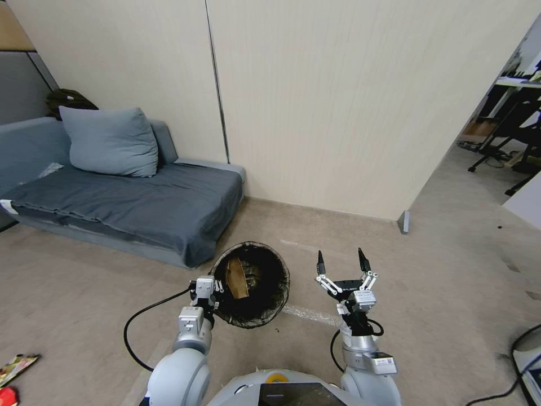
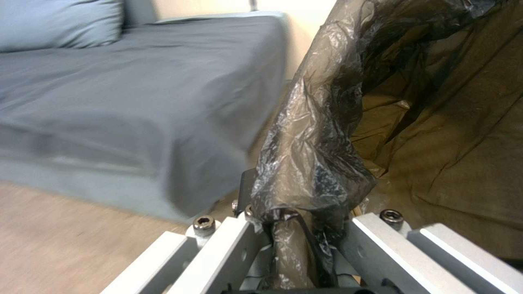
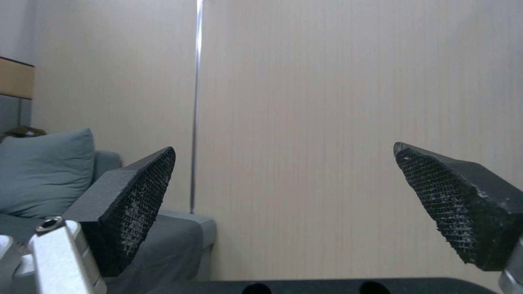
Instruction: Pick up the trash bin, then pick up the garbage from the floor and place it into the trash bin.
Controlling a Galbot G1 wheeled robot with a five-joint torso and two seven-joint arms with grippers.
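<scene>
Two claws: left claw (image 1: 217, 288) pinching trash bin (image 1: 252, 283) rim; right claw (image 1: 341, 264) spread, beside bin.

1. The trash bin (image 1: 252, 285), lined with a black bag (image 2: 349, 122), hangs tilted above the floor (image 1: 451, 270), its mouth facing the head camera.
2. Brown paper (image 1: 236, 277) lies inside.
3. Colourful garbage (image 1: 14, 369) lies on the carpet at far left.

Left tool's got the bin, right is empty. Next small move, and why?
Probably turn the base left toward the litter at the head view's lower-left edge. The left tool is clamped on the trash bin rim, bin held up with a brown scrap inside; the right tool hovers open and empty over bare floor, nothing within its reach.
</scene>
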